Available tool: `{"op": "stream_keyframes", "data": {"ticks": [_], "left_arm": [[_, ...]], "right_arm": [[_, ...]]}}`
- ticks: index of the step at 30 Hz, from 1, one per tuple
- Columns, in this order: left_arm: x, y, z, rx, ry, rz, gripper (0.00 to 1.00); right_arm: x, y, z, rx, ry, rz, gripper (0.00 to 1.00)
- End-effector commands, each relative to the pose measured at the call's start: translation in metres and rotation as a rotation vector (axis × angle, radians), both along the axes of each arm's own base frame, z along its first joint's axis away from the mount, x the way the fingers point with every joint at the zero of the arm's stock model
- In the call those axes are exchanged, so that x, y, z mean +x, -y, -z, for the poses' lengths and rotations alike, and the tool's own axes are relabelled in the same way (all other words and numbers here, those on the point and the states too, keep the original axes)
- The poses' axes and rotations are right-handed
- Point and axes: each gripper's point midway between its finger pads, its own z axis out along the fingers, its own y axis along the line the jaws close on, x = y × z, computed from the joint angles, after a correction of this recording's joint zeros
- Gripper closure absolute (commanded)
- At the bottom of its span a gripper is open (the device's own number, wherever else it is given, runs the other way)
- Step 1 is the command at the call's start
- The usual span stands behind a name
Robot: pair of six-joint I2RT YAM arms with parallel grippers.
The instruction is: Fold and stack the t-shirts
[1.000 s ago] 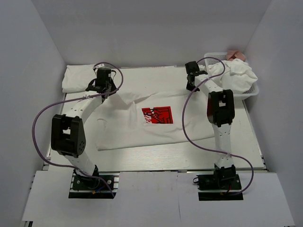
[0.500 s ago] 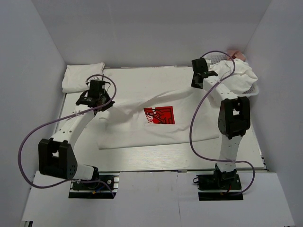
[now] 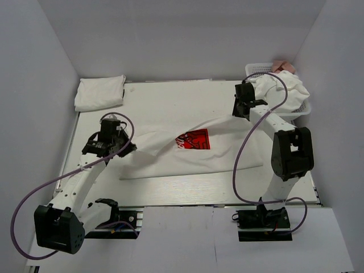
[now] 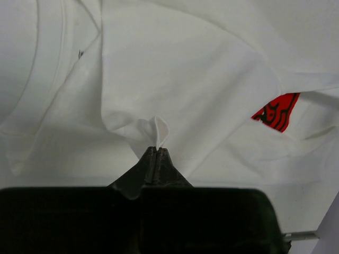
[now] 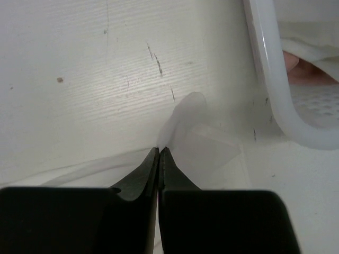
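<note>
- Printed t-shirt (image 3: 170, 159): centre of table (image 3: 170, 102), pulled taut between both grippers. Long axis runs near-left to far-right; red print (image 3: 193, 139) faces up.
- Left gripper (image 3: 126, 149): clenched on a fabric pinch at the left end.
- Right gripper (image 3: 239, 114): clenched on the right edge.
- Folded t-shirt (image 3: 101, 92): far-left corner.
- Basket (image 3: 256, 68): far right, heaped shirts (image 3: 287, 91).

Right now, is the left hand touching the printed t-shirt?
Touching. The left wrist view shows the left hand shut on a pinched fold of the printed t-shirt.

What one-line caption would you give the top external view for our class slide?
Left gripper and right gripper pinch the red-print t-shirt by opposite ends over the table.
</note>
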Motion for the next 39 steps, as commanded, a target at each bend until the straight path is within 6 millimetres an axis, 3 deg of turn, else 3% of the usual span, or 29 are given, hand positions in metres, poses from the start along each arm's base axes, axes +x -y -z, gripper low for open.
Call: {"op": "stream_keyframes", "data": {"ticks": [1,3,5,6,8,9,12,13,14,16,17,19,20,21,24,26,28,30,31,33,34,35,37,38,39], "left_arm": [[-0.028,0.01,0.015,-0.062,-0.092,0.033,1.0],[-0.04,0.009,0.032,-0.067,-0.136,0.03,1.0],[-0.051,0.008,0.049,-0.065,-0.184,0.034,1.0],[-0.051,0.008,0.049,-0.065,-0.184,0.034,0.96],[-0.06,0.014,0.061,-0.086,-0.257,0.056,0.9],[-0.061,0.016,0.063,-0.09,-0.266,0.074,0.77],[-0.068,0.018,0.071,-0.097,-0.297,0.093,0.44],[-0.068,0.018,0.071,-0.092,-0.295,0.1,0.17],[-0.062,0.019,0.064,-0.091,-0.266,0.109,0.01],[-0.054,0.021,0.06,-0.093,-0.249,0.111,0.01],[-0.046,0.02,0.052,-0.086,-0.216,0.114,0.01],[-0.027,0.024,0.045,-0.093,-0.167,0.118,0.01],[-0.02,0.026,0.042,-0.096,-0.147,0.119,0.01],[-0.015,0.027,0.043,-0.097,-0.136,0.119,0.01],[0.015,0.033,0.04,-0.099,-0.083,0.129,0.01],[0.033,0.036,0.039,-0.095,-0.058,0.139,0.01],[0.051,0.038,0.053,-0.074,-0.096,0.141,0.01],[0.069,0.039,0.057,-0.049,-0.104,0.154,0.01],[0.072,0.04,0.077,-0.042,-0.162,0.152,0.01],[0.082,0.042,0.089,-0.038,-0.188,0.151,0.01],[0.088,0.045,0.091,-0.046,-0.194,0.157,0.01],[0.086,0.045,0.107,-0.039,-0.247,0.155,0.01],[0.084,0.044,0.12,-0.034,-0.287,0.154,0.01],[0.081,0.044,0.13,-0.03,-0.314,0.152,0.01],[0.082,0.039,0.133,-0.031,-0.323,0.14,0.01]], "right_arm": [[-0.002,0.0,-0.028,0.033,0.103,-0.002,1.0],[-0.015,0.001,-0.016,0.044,0.08,0.014,1.0],[-0.021,0.002,-0.018,0.061,0.108,0.021,1.0],[-0.029,0.004,-0.009,0.067,0.093,0.025,1.0],[-0.035,0.004,-0.011,0.087,0.107,0.05,1.0],[-0.048,0.009,0.006,0.072,0.069,0.065,1.0],[-0.069,0.017,0.025,0.084,0.057,0.106,1.0],[-0.067,0.016,0.021,0.096,0.093,0.108,1.0],[-0.074,0.021,0.032,0.097,0.088,0.136,0.99],[-0.084,0.026,0.042,0.103,0.077,0.181,0.86],[-0.086,0.032,0.04,0.084,0.087,0.204,0.86],[-0.09,0.037,0.035,0.076,0.092,0.24,0.77],[-0.091,0.047,0.029,0.049,0.116,0.292,0.69],[-0.091,0.051,0.018,0.062,0.15,0.324,0.54],[-0.098,0.071,0.0,0.016,0.2,0.415,0.42],[-0.104,0.076,-0.006,-0.001,0.208,0.43,0.29],[-0.103,0.076,-0.018,0.009,0.243,0.426,0.12],[-0.099,0.061,-0.018,0.02,0.224,0.3,0.1],[-0.087,0.052,-0.031,0.038,0.284,0.231,0.1],[-0.08,0.03,-0.033,0.09,0.294,0.115,0.1],[-0.075,0.021,-0.025,0.114,0.273,0.075,0.1],[-0.066,0.015,-0.036,0.128,0.281,0.062,0.1],[-0.068,0.021,-0.016,0.066,0.171,0.102,0.1],[-0.067,0.026,0.004,0.022,0.102,0.14,0.1],[-0.063,0.025,0.005,0.02,0.099,0.139,0.1]]}}
